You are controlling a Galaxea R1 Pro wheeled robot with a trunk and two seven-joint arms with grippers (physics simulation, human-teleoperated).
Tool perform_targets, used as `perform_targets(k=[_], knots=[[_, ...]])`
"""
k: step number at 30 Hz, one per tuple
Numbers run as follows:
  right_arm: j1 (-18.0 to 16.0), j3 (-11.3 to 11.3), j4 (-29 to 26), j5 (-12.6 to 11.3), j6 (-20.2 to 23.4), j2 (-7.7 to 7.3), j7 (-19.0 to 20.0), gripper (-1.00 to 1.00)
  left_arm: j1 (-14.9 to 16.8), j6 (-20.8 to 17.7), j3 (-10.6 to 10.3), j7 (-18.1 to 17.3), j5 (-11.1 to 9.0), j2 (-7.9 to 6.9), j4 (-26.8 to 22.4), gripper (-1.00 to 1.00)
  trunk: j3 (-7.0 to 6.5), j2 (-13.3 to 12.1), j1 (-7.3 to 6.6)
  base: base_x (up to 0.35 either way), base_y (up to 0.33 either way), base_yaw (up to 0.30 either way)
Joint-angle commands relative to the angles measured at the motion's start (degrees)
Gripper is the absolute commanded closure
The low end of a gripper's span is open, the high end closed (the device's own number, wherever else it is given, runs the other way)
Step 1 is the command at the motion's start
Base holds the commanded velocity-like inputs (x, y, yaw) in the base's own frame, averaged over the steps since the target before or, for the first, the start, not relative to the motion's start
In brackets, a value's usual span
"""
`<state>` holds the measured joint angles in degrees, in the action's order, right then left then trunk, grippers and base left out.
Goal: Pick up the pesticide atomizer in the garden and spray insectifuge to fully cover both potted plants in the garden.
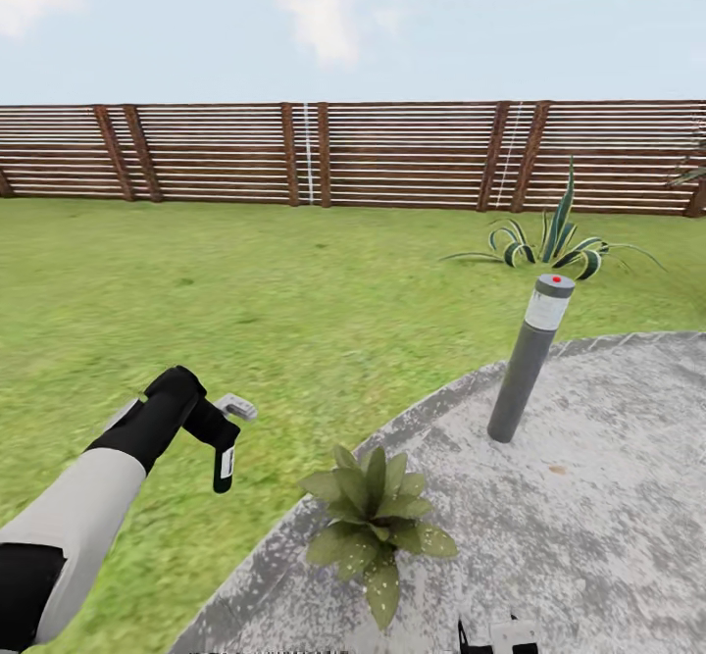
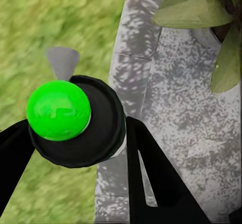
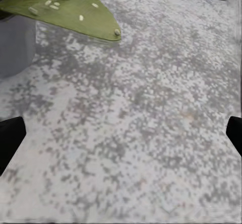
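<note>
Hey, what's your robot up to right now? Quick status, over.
Left gripper shut on pesticide atomizer, over grass beside potted plant. Right gripper open, empty, over patio. Nothing between atomizer and plant.

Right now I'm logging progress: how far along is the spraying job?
Pickup looks done: the left pincer holds the pesticide atomizer over the grass. In hand: it hangs beside one potted plant on the patio. Whether that plant is sprayed is unclear; a second remains.

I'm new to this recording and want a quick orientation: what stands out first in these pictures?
The left gripper hangs over the lawn, shut on the pesticide atomizer, whose bright green end shows large in the left wrist view. Just beside it, a potted plant sits at the stone patio's edge. Behind it a grey bollard light leans, with a brown slatted fence beyond.
</note>
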<state>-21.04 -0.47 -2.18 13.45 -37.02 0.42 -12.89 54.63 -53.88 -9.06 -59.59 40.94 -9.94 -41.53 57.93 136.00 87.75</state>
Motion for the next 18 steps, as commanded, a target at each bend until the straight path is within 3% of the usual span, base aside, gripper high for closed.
perform_targets(k=[1,4,7,14,17,18], knots=[[-0.1,-0.1,0.1,0.6,-0.1,0.02,-0.6,-1.00,-0.3,-0.1,-0.2,-0.6,0.5,-0.02,-0.1,1.00,0.05,0.0,-0.03,-0.209,0.258,-0.294],[-0.1,-0.1,0.1,0.6,-0.1,0.02,-0.6,-1.00,-1.5,0.0,-0.2,-0.6,0.3,0.55,-0.1,1.00,0.05,0.0,-0.03,-0.214,0.222,-0.294],[-0.1,-0.1,0.1,0.6,-0.1,0.02,-0.6,-1.00,-2.4,0.4,-0.1,-0.3,0.3,2.23,0.1,1.00,0.05,0.0,-0.03,-0.082,0.080,-0.294],[-0.1,-0.1,0.1,0.6,-0.1,0.02,-0.6,-1.00,-6.5,0.8,0.6,-0.1,0.3,2.49,0.0,1.00,0.05,0.0,-0.03,-0.007,0.006,-0.294],[-0.1,-0.1,0.1,0.6,-0.1,0.02,-0.6,-1.00,-7.1,1.8,3.9,-0.1,0.3,2.43,0.0,1.00,0.05,0.0,-0.03,0.000,0.000,-0.165],[-0.1,-0.1,0.1,0.6,-0.1,0.02,-0.6,-1.00,-7.2,1.9,6.0,0.0,0.3,2.41,0.0,1.00,0.05,0.0,-0.03,0.000,0.000,-0.047]])
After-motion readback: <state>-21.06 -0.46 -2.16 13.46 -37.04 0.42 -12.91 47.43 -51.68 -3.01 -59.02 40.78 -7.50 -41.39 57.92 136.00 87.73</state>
